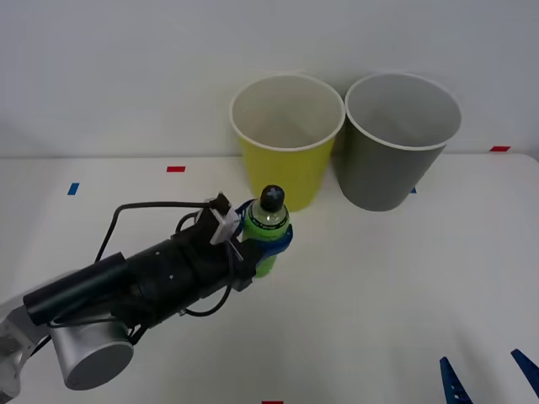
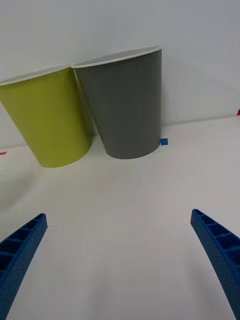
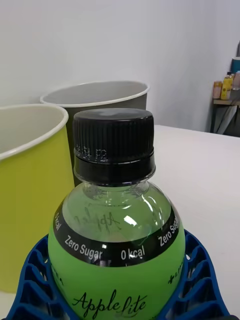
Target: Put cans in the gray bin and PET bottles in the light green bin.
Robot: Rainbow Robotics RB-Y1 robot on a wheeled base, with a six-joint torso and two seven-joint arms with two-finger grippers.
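A: What's the left gripper [image 1: 268, 240] got?
B: Its blue fingers [image 3: 200, 280] wrap the green PET bottle [image 1: 268, 229], upright (black cap up). The light green bin [image 1: 285, 143] stands just beyond it, the gray bin [image 1: 396, 143] beside that one.
A: And the right gripper [image 2: 120, 260]?
B: Spread wide, holding nothing, well back from both bins on the white table [image 1: 404, 286].

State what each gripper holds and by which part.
The left gripper holds the upright PET bottle, its blue fingers wrapped around the body below the cap. The right gripper is open, holding nothing.
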